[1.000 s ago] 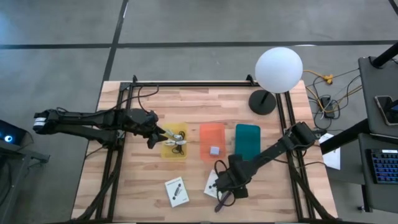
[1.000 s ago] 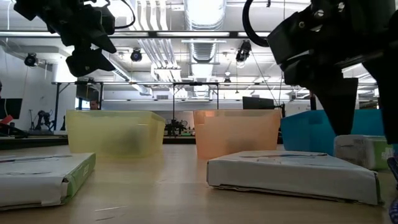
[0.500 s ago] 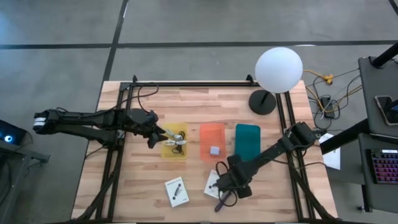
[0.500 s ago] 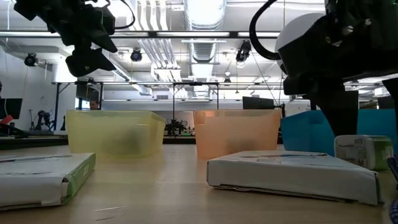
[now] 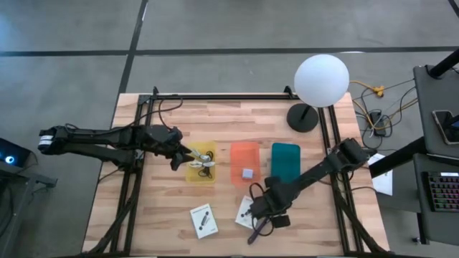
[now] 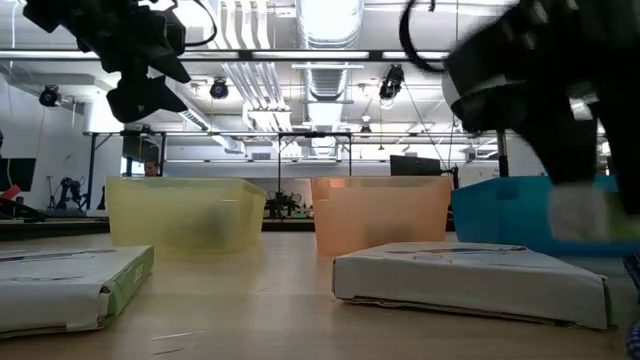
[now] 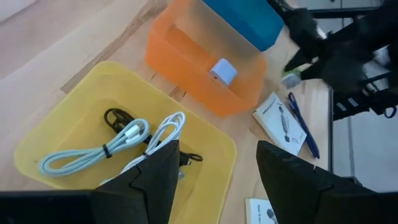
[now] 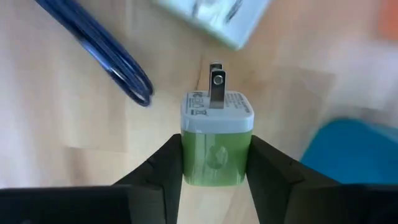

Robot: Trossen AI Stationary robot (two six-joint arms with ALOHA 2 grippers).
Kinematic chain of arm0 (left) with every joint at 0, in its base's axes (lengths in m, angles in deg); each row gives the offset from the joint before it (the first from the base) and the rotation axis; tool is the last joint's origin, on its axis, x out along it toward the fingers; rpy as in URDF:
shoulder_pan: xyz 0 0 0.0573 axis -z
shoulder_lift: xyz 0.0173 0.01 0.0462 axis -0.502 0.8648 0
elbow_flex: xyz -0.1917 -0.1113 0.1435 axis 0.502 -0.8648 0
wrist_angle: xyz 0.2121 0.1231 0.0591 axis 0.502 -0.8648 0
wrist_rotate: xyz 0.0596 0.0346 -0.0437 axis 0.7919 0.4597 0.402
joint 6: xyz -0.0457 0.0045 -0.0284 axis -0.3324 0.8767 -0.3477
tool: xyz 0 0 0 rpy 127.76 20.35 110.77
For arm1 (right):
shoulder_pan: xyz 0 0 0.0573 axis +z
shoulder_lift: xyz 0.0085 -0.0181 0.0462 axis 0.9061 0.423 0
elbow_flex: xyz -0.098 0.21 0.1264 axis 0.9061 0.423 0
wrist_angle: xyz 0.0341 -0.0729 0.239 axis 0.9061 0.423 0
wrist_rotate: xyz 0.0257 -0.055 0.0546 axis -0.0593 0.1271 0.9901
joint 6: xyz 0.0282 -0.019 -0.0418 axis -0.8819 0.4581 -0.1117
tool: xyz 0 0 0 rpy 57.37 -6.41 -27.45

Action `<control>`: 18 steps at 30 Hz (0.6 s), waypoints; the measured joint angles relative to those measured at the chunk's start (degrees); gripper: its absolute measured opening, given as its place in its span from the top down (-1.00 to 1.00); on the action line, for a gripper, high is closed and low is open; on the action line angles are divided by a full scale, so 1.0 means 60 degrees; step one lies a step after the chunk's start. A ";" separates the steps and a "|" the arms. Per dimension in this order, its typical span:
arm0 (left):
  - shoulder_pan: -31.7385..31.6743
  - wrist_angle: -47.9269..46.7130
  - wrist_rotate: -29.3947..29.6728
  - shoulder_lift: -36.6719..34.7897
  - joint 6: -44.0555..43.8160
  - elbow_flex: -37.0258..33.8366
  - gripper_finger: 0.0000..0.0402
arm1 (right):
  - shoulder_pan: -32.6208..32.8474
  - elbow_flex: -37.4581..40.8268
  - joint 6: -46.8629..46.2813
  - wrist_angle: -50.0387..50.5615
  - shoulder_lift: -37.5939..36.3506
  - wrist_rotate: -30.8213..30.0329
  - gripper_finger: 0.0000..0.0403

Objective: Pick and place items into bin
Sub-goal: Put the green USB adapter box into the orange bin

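Right wrist view: right gripper (image 8: 216, 163) clamps a green plug (image 8: 217, 135), prongs outward, above the table near the teal bin (image 5: 285, 162), presumably its destination. Left gripper (image 7: 214, 168), open, hovers over the yellow bin (image 7: 62, 127).

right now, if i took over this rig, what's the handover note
Right gripper: jaws shut on a small green-and-white plug charger, lifted above the wood table near the teal bin.
Left gripper: jaws open, holding nothing, hovering at the yellow bin.
Done: white and black cables lie in the yellow bin; a small grey cube lies in the orange bin.
Left: drop the charger in a bin, then clear two white printed boxes and the purple strap from the table's front.
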State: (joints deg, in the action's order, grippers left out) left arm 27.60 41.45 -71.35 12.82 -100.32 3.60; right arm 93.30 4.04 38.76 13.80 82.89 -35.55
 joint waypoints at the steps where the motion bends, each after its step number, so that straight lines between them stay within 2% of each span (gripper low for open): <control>1: 0.0002 0.0057 0.0011 0.0000 0.0000 -0.0002 0.01 | -0.0040 -0.0139 -0.0380 0.0033 -0.0259 -0.0074 0.37; 5: 0.0002 0.0091 0.0191 0.0000 0.0004 0.0000 0.01 | -0.0509 -0.0647 -0.2072 -0.0047 -0.1258 -0.0770 0.29; 8: 0.0001 0.0138 0.0195 0.0000 0.0004 0.0000 0.01 | -0.1342 -0.0742 -0.2797 -0.0729 -0.1805 -0.1042 0.21; 13: 0.0002 0.0219 0.0191 0.0070 0.0007 0.0000 0.01 | -0.2906 -0.0720 -0.1636 -0.1768 -0.1717 -0.1487 0.24; 18: 0.0002 0.0226 0.0150 0.0222 0.0004 0.0000 0.01 | -0.3812 -0.0728 -0.0165 -0.1658 -0.0942 -0.1103 0.18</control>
State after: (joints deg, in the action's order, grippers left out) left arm 27.61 42.81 -70.45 14.15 -100.30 3.60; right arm 70.43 -0.32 37.77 3.85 77.24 -42.17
